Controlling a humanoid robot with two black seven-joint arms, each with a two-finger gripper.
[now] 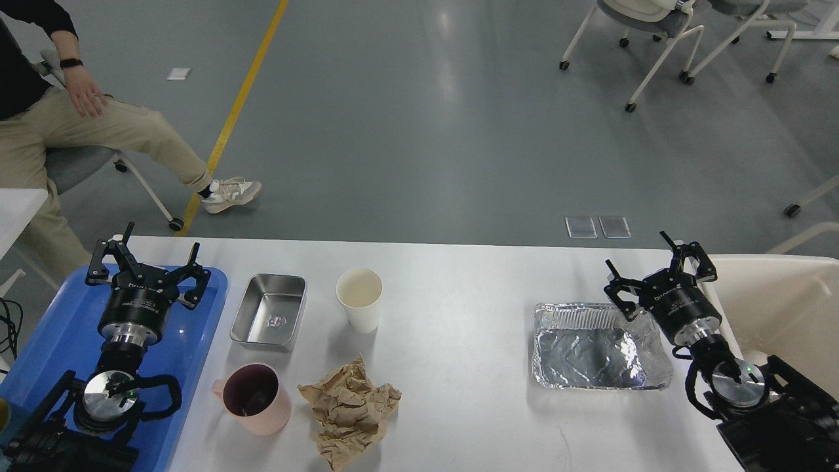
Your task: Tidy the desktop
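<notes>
While both claws are held spread and empty, the desktop is seen below them.
The left gripper is poised over its left end, the right gripper over its right.

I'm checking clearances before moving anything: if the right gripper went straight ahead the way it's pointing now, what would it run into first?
Probably nothing on the desktop. The right gripper, open, points up and away toward the table's far edge, with the cream bin just to its right. The foil tray lies behind its line. Height is unclear.
</notes>
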